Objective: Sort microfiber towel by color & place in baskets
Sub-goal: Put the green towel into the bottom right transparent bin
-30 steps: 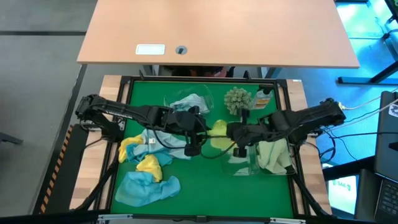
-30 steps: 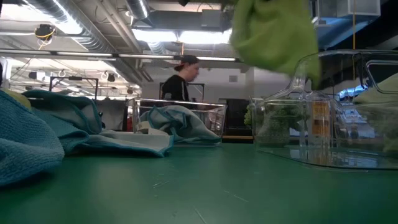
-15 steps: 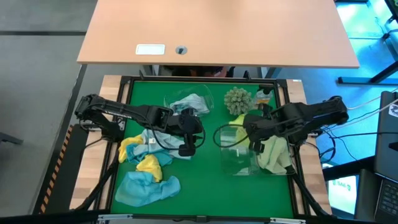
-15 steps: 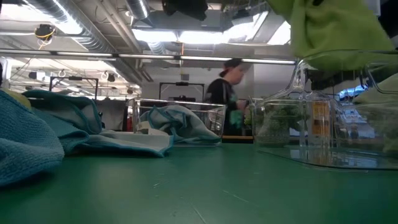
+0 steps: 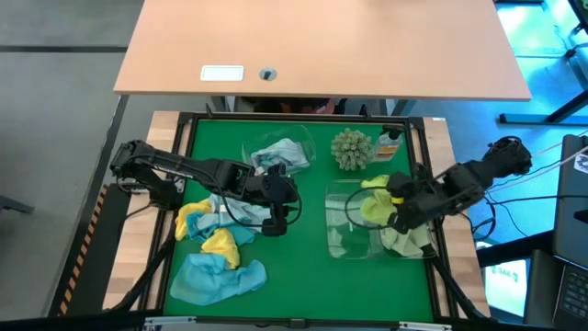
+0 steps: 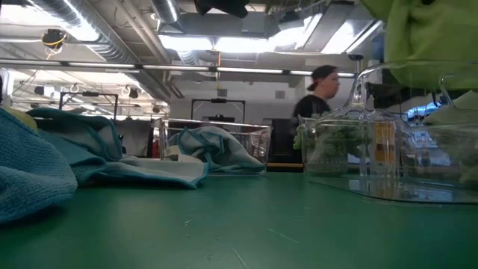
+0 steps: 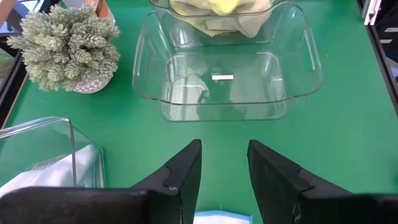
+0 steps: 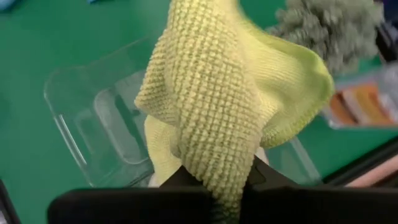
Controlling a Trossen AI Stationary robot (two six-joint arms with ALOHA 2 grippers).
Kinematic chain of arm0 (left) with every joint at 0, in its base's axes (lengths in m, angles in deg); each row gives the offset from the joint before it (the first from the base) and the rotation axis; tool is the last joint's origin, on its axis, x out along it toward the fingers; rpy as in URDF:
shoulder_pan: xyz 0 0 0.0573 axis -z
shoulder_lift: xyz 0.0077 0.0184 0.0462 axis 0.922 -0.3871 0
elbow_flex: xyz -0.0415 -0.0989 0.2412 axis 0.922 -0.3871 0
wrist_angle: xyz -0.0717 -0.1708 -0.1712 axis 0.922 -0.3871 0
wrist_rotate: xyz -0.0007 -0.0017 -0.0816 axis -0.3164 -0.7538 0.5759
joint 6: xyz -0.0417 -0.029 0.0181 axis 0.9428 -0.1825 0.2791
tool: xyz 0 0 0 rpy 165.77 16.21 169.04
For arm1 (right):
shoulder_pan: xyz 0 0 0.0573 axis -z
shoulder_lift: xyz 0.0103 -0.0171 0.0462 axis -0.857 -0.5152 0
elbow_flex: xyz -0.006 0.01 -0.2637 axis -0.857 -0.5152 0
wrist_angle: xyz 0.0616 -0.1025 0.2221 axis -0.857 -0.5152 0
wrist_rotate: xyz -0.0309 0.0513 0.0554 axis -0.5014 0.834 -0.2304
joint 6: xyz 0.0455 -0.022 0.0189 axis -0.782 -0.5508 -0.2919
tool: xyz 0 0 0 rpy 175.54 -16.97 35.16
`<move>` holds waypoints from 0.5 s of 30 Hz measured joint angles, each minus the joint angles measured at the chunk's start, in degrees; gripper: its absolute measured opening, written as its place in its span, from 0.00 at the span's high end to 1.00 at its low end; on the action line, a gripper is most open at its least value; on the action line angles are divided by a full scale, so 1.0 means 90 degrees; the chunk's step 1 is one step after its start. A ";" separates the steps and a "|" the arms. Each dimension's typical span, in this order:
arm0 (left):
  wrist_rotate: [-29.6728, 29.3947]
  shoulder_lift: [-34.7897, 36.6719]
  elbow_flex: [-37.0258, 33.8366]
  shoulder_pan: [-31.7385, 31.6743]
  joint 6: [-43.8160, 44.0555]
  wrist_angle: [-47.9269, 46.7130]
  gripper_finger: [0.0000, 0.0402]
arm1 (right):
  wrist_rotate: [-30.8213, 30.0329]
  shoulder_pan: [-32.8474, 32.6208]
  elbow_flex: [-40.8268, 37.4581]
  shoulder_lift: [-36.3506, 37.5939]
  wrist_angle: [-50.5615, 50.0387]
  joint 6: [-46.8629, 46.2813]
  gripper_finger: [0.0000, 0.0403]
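Overhead, table-level and two wrist cameras share one green table [image 5: 303, 267]

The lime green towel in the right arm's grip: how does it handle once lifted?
Probably floppy: the lime green towel droops in folds around the right tool. Likely light, hanging from one pinch. Its knobbly weave suggests it grips rather than slips.

The tabletop [image 5: 303, 276] is covered in bright green. The right hand [image 5: 393, 204] is black and grips a lime-green towel [image 5: 375, 206] with a bumpy waffle weave. Two see-through baskets [image 5: 354, 234] stand side by side, the outer one holding pale yellow-green cloths [image 5: 406, 235]. A third clear basket [image 5: 276, 153] holds a pale grey-blue cloth. Yellow towels [image 5: 220, 244] and light blue towels [image 5: 216, 276] lie mixed together. The spiky ball [image 5: 350, 148] is grey-green. The left hand [image 5: 273, 221] is black.
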 joint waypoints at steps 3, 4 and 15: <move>0.0000 0.0000 0.0000 0.0026 0.0000 0.0001 0.69 | -0.0053 -0.0350 -0.0376 0.0270 0.0003 -0.0676 0.96; -0.0010 0.0000 0.0000 0.0026 0.0000 0.0003 0.69 | -0.0104 -0.0448 -0.0494 0.0351 0.0008 -0.0854 0.96; -0.0044 -0.0005 0.0000 0.0026 0.0000 0.0041 0.69 | 0.0320 -0.1029 -0.2552 0.0820 0.0012 -0.2879 0.97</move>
